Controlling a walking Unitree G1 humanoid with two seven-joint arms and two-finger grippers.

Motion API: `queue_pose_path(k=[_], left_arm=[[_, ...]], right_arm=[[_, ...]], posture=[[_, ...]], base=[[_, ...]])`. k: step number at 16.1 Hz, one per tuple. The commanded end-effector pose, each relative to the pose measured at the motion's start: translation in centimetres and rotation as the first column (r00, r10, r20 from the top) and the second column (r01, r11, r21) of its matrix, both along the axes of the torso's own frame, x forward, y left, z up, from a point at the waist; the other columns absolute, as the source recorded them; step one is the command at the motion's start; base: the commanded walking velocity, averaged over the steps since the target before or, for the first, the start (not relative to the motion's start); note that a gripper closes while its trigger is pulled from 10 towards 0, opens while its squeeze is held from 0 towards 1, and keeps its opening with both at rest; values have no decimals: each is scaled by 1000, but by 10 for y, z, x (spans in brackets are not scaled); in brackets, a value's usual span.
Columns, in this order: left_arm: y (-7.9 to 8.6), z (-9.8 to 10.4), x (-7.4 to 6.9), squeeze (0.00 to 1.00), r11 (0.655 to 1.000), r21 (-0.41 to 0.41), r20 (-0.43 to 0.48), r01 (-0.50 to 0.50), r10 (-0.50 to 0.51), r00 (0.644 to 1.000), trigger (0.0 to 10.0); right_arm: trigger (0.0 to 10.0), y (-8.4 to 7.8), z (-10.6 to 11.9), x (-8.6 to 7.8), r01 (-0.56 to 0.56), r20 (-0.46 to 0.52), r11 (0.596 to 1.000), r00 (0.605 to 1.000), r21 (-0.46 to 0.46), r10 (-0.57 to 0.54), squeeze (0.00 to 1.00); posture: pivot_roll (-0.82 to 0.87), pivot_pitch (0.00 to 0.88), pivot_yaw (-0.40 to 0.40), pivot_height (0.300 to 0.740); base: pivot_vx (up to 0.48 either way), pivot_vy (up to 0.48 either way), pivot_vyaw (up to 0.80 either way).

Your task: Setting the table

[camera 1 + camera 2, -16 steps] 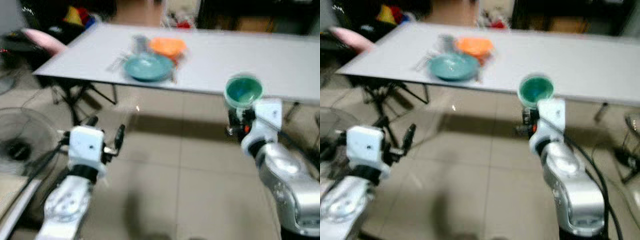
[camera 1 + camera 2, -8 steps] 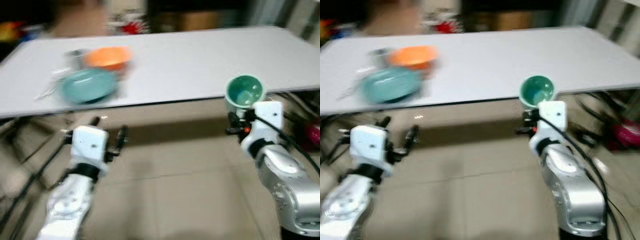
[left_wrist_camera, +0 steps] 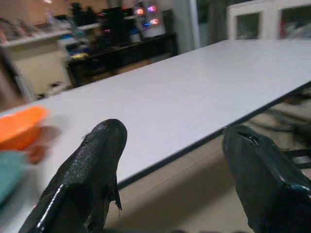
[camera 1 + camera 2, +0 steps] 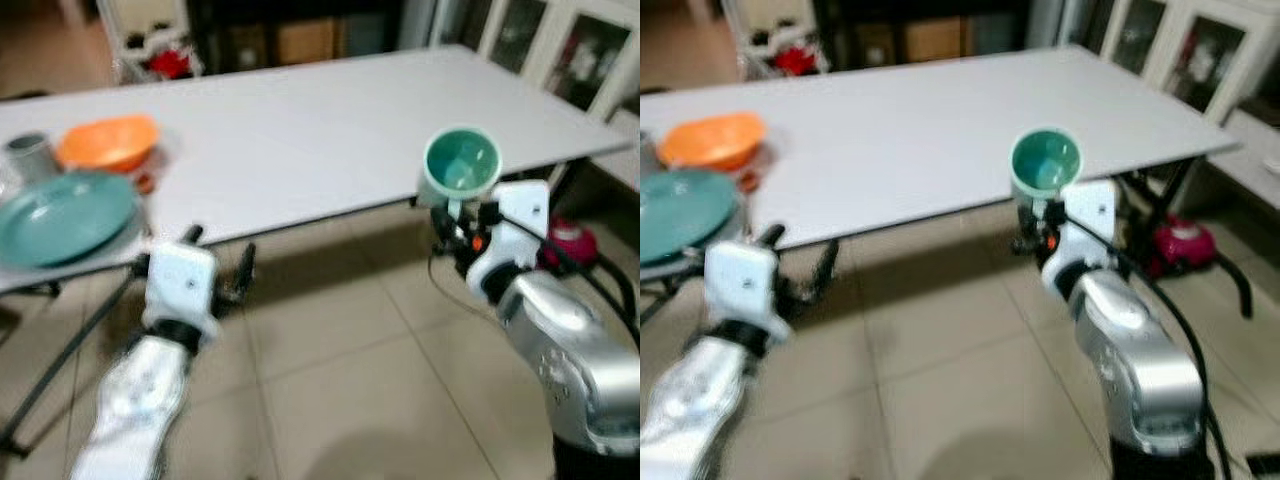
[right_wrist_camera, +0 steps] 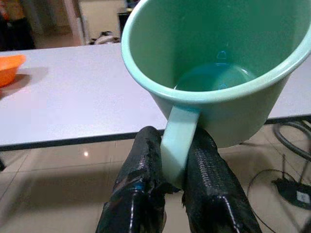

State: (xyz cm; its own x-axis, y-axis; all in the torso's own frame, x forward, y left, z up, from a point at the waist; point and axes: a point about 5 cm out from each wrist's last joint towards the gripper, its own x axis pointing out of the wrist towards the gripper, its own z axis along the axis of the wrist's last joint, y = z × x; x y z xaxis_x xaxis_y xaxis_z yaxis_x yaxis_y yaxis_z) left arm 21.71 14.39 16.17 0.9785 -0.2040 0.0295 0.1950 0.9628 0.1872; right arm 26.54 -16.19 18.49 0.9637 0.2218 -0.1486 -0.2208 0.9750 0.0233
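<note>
A pale green mug (image 4: 460, 163) is held upright by its handle (image 5: 178, 145), with my right gripper (image 5: 176, 180) shut on it just off the near edge of the long grey table (image 4: 320, 120). On the table's left end lie a teal plate (image 4: 62, 215), an orange bowl (image 4: 108, 142) and a grey cup (image 4: 26, 155). My left gripper (image 4: 215, 262) stands open and holds nothing, higher than the table top, just in front of its near edge, to the right of the plate. Its two black fingers (image 3: 92, 170) are wide apart in the left wrist view.
The floor (image 4: 340, 380) before the table is beige tile. A pink object (image 4: 568, 243) lies on the floor at the right, by the table leg. White cabinets (image 4: 560, 50) stand at the far right, dark shelves (image 3: 116, 43) behind the table.
The camera has swung to the right, so the plate and bowl now sit at the picture's left edge. The mug stays in my right gripper, now closer to the table's near edge.
</note>
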Motion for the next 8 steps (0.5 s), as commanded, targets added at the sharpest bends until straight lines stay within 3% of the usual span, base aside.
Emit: queue_pose_path(k=[1,8], left_arm=[[8,2,0,0,999,25,12,-30,29,999,10000],[6,3,1,0,1000,24,11,-17,17,1000,10000]], right_arm=[[10000,8,7,1,-45,32,999,999,16,44,0],[10000,11,6,1,-79,24,997,997,12,79,0]], posture=[[-103,0,19,740],[-102,0,25,740]], base=[[277,0,0],[279,0,0]])
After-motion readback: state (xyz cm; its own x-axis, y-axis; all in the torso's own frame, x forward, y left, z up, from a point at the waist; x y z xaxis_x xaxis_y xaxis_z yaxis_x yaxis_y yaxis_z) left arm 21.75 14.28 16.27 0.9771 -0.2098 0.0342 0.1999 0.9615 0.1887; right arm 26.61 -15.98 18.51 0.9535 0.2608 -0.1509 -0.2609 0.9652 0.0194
